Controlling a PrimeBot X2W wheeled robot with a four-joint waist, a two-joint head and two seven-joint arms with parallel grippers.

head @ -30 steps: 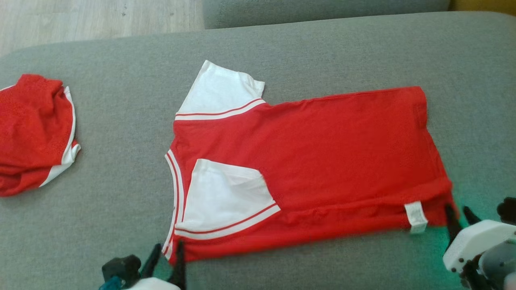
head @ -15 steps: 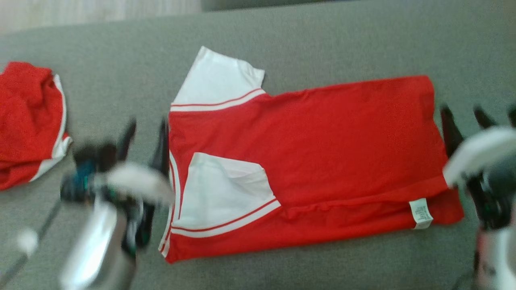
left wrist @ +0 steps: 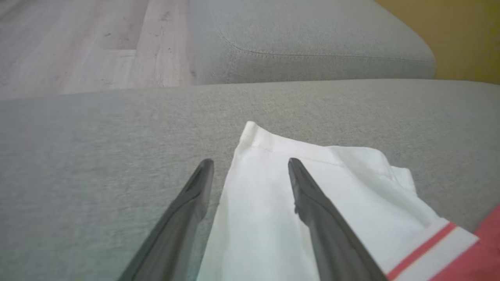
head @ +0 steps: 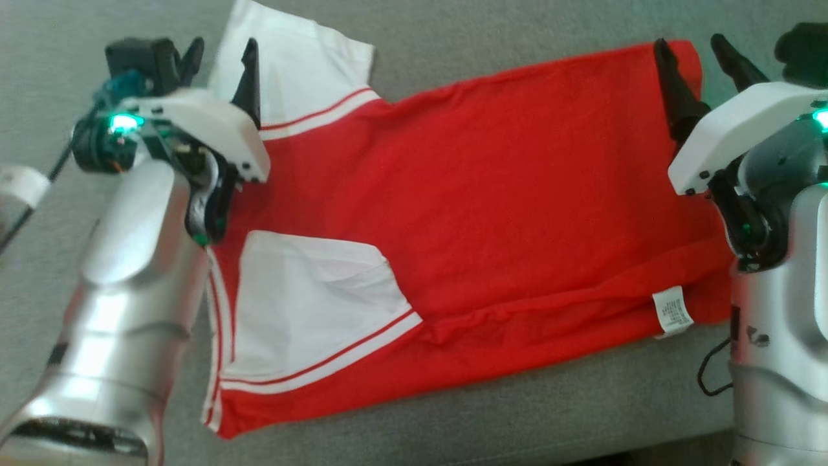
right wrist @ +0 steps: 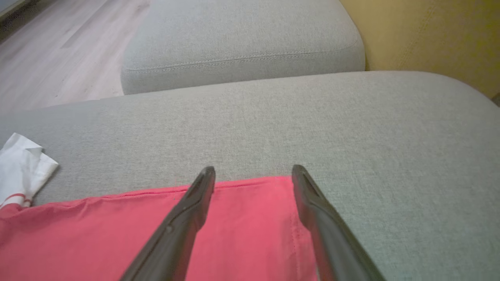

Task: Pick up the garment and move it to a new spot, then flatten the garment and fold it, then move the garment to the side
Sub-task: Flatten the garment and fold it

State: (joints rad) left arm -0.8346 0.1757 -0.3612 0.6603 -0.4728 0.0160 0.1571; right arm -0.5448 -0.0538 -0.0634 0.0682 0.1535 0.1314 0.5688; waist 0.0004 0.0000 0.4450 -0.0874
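The garment (head: 485, 194) is a red T-shirt with white, red-striped sleeves, lying flat on the grey cushion (head: 491, 421). Its near edge is folded over, with one white sleeve on top. My left gripper (head: 222, 52) hovers open over the far white sleeve (left wrist: 265, 218), one finger on each side of the sleeve's outer edge. Over the shirt's far hem corner (right wrist: 250, 226), my right gripper (head: 689, 45) is open too, its fingers straddling that corner. Nothing is held in either one.
A white care label (head: 673, 312) sticks out at the folded near hem. Beyond the cushion lies a second grey cushion (right wrist: 242, 43), with pale wood floor (left wrist: 78, 43) to the left and a yellow wall (right wrist: 429, 35) to the right.
Both grippers let go of the near folded edge, opened, and moved up to the shirt's far edge. The head camera has tilted, so the whole picture has shifted.
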